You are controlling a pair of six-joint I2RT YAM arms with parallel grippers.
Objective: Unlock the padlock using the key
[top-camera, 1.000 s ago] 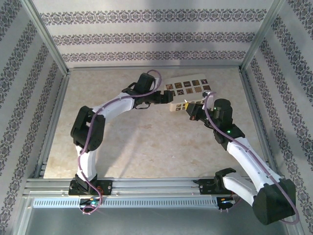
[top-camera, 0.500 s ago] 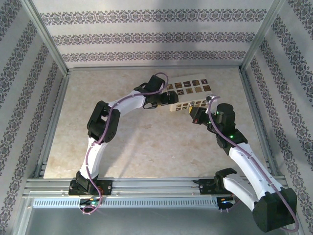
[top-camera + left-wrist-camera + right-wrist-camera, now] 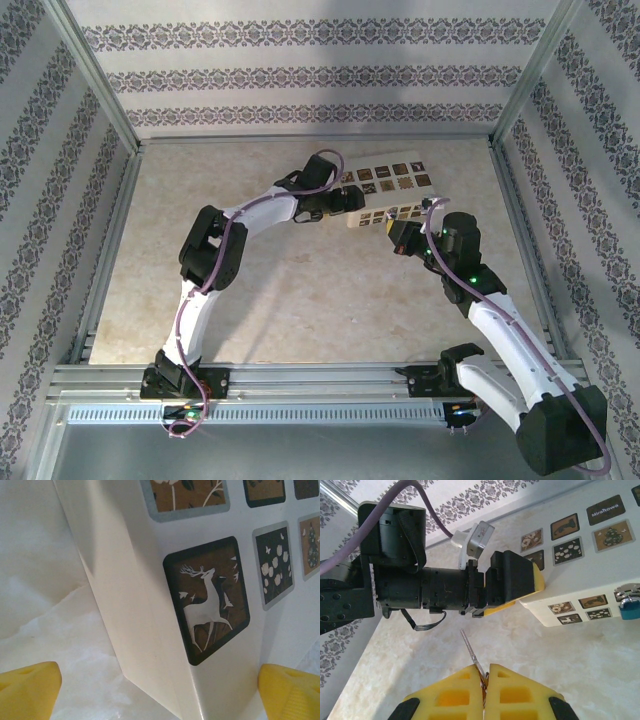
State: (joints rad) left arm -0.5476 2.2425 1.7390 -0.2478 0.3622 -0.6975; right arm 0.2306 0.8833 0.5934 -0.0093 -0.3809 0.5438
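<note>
Padlock (image 3: 630, 605) first: in your right wrist view it sits at the far right edge of the frame, a blue body with a silver shackle on top, resting against the near side of the box (image 3: 580, 580) and partly cut off by the frame. It is well to the right of your right fingers and touches neither of them.

Your right gripper (image 3: 487, 669) is clenched on the key (image 3: 469, 650). The two yellow pads are pressed together with the key's head pinched between them, and the thin metal blade sticks out ahead, tilted up and to the left. The blade points toward the black body of the left arm, not toward the padlock, and its tip hangs over bare table (image 3: 300, 290), apart from both the box and the arm.

Your left gripper (image 3: 160, 692) is spread wide and grips nothing. In its own wrist view one yellow fingertip (image 3: 30, 687) shows at the lower left corner and the other at the lower right, with a corner of the box standing between them. You cannot tell from that view whether either tip touches the box. The face nearest the camera carries a brown tile with a white deer, and further tiles run off to the right.

From above, the box lies toward the far right of the table, the left gripper at its left end and the right gripper just in front of its near edge.
</note>
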